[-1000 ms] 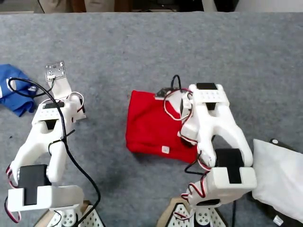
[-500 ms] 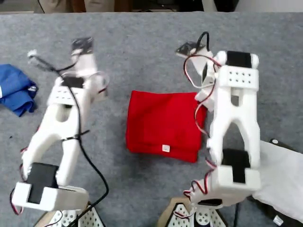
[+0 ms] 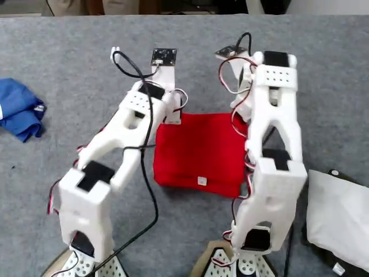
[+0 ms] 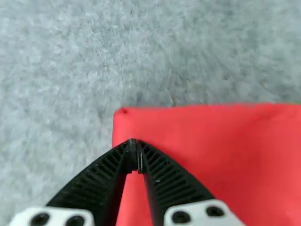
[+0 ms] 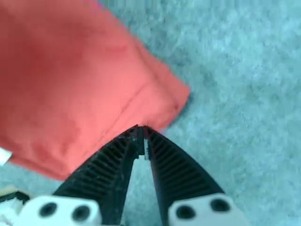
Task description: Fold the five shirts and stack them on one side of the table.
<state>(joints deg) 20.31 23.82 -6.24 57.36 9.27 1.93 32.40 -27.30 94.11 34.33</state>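
Left pincer (image 4: 136, 154), right pincer (image 5: 142, 137) closed, arms extended over red shirt (image 3: 199, 150).

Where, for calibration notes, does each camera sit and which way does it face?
High view: fixed above the table, looking down on both arms, the red shirt, blue shirt, white shirt.
Left wrist view: on the left arm, facing past the shut left gripper onto a red shirt corner.
Right wrist view: on the right arm, shut right gripper at another corner.
All share the red shirt.
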